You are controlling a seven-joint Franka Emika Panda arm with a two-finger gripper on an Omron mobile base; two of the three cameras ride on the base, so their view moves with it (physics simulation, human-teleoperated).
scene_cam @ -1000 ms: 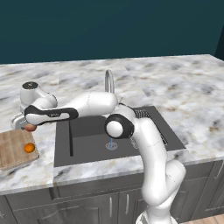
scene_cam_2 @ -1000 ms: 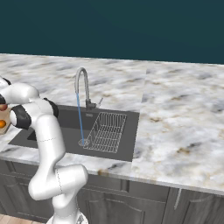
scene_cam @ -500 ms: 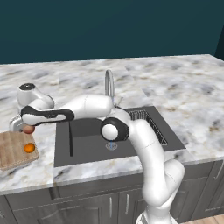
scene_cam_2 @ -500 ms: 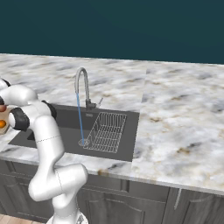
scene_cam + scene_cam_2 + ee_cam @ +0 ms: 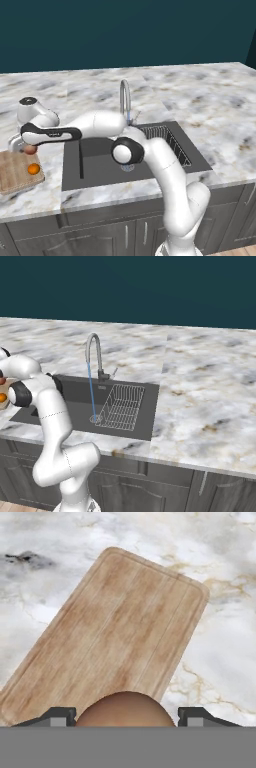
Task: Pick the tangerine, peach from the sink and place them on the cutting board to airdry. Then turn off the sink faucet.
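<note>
The jaws (image 5: 125, 714) stand wide, one dark tip on each side of the peach (image 5: 124, 710), which sits between them as a rounded reddish-brown dome at the bottom of the hand view. The tips lie close beside the fruit's flanks, so the jaws grip the peach across its full width. In the left base view the peach (image 5: 30, 149) shows as a small reddish ball under the hand, at the far edge of the cutting board (image 5: 15, 172).

Under the hand lies the cutting board (image 5: 115, 637), a light wooden slab with grain stripes and rounded corners, running slantwise across the hand view on the marbled desk (image 5: 220, 642). Whether the peach rests on the wood or hangs just above it cannot be told.

The tangerine (image 5: 33, 169) lies on the board, near its right edge and a little nearer the camera than the peach, apart from it. In the right base view it shows as an orange spot (image 5: 2, 398) at the left border, beside the arm.

To the right of the board, set into the desk (image 5: 210, 105), is the sink (image 5: 95, 175), a dark grey basin with a wire rack (image 5: 121, 407) in its right part. The sink faucet (image 5: 93, 354) arches over the basin from the back rim, and a thin blue stream of water (image 5: 91, 391) falls from its spout to the drain (image 5: 94, 419). The arm reaches from the base across the basin to the board on the left.
</note>
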